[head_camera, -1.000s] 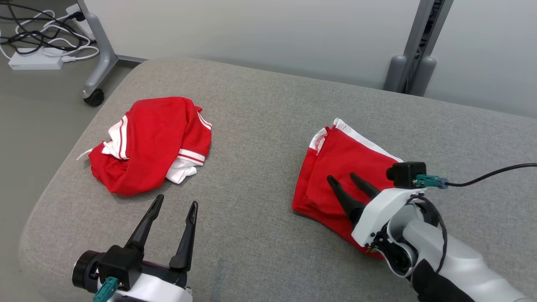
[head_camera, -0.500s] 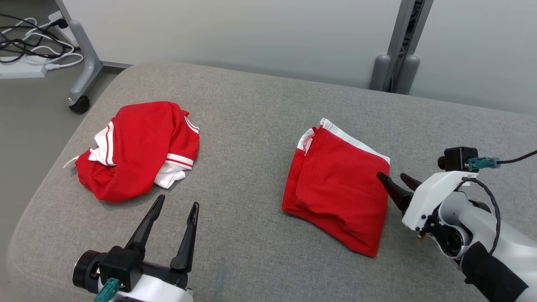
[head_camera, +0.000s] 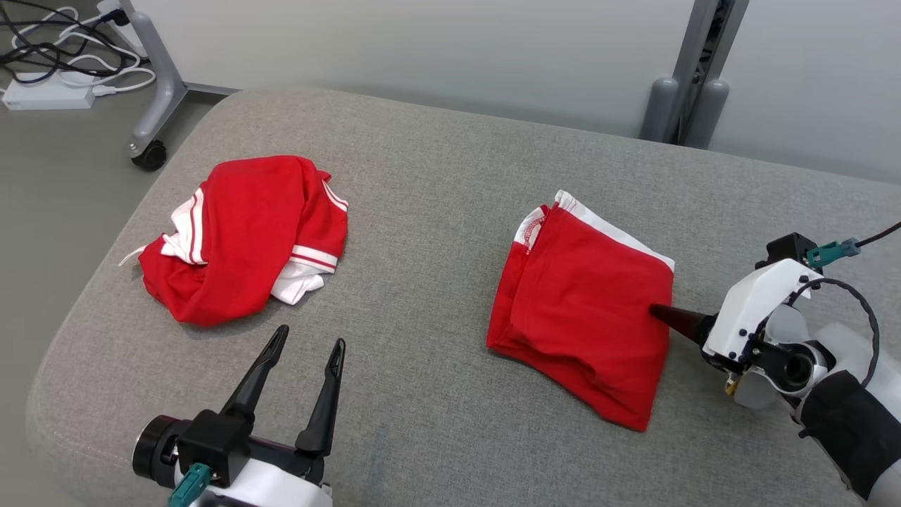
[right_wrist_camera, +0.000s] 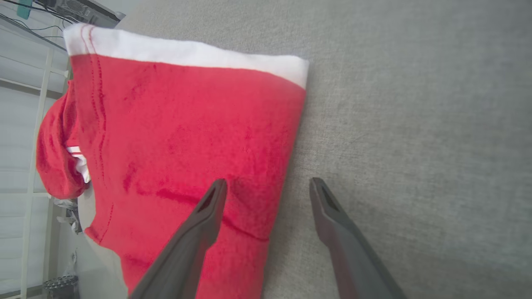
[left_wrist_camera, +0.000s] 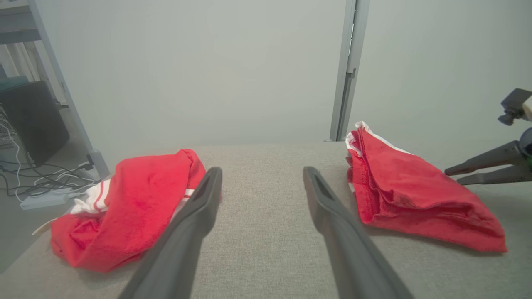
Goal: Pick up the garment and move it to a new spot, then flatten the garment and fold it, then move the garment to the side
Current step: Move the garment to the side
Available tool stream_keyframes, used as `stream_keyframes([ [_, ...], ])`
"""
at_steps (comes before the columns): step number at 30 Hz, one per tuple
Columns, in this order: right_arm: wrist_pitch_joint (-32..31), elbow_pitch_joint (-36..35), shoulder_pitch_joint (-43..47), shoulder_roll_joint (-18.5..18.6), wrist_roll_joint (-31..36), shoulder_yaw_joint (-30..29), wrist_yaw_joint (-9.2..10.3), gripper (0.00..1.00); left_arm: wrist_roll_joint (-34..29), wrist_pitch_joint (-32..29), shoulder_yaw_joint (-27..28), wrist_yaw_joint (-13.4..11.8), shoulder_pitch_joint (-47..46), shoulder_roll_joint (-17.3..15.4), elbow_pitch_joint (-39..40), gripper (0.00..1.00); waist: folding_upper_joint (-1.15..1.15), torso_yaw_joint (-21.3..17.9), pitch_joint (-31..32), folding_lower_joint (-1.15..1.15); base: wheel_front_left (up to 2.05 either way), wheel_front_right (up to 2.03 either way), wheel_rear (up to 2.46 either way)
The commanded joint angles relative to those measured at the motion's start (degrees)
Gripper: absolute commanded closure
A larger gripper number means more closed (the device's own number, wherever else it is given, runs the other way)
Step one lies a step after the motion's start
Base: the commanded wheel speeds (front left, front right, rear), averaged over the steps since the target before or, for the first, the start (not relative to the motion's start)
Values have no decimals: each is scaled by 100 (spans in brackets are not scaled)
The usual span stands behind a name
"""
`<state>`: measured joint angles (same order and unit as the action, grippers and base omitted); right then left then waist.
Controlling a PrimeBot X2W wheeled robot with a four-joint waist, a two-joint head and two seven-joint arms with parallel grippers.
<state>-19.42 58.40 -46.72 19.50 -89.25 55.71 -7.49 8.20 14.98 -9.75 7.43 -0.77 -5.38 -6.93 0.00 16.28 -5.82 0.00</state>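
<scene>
Two red garments lie on the grey cushion [head_camera: 436, 176]. The folded garment [head_camera: 584, 310] sits toward its right edge, released, the right pincer [right_wrist_camera: 268, 182] having backed off to that garment's right side, fingers apart. The left pincer [head_camera: 311, 336] waits apart near the front edge, and the folded garment is likely next to be moved aside.

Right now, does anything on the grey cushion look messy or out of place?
Yes. The crumpled garment on the left of the grey cushion lies bunched in a heap, with its white striped trim twisted across it. The folded garment on the right lies flat and squared. Nothing looks spilled or damaged.
</scene>
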Motion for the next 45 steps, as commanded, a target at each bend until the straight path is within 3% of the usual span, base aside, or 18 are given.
stream_keyframes([
  [1, -73, 28, -36, -6, -51, -32, -1, 0, 22, 17, 10, 9, -84, -25, -10, 0, 0, 30, -11, 0, 0, 0, 0],
  [11, -668, 228, 69, -179, -338, -128, -1, 0, 38, 17, 7, 9, -114, -27, 2, 0, 0, 128, -83, 0, 0, 0, 0],
  [16, -600, 434, 14, -327, -311, -136, 1, 3, 61, 17, -26, 9, -161, -12, -9, 0, 0, 171, -170, 0, 0, 0, 0],
  [17, -572, 462, -4, -360, -291, -137, 1, 12, 66, 17, -33, 9, -177, -12, -13, 0, 0, 181, -185, 0, 0, 0, 0],
  [18, -523, 436, -24, -392, -271, -135, 1, 58, 72, 17, -38, 9, -187, -10, -20, 0, 0, 190, -196, 0, 0, 0, 0],
  [19, -466, 421, -49, -403, -234, -126, 1, 92, 77, 17, -40, 9, -197, -8, -28, 0, 0, 197, -204, 0, 0, 0, 0],
  [20, -466, 421, -49, -403, -234, -126, 1, 92, 77, 17, -40, 9, -197, -8, -28, 0, 0, 197, -204, 0, 0, 0, 0],
  [21, -431, 413, -74, -392, -198, -108, 1, 100, 82, 17, -41, 9, -206, -6, -33, 0, 0, 201, -207, 0, 0, 0, 0],
  [32, -431, -1, -168, -95, 53, 21, 0, 100, 33, 17, 63, 9, -83, 17, -46, 0, 0, -29, -56, 0, 0, 0, 0],
  [45, -575, -242, -760, 627, 656, 393, -1, 100, -2, 17, 51, 9, -177, -80, 74, 0, 0, -595, -237, 0, 0, 0, 0],
])
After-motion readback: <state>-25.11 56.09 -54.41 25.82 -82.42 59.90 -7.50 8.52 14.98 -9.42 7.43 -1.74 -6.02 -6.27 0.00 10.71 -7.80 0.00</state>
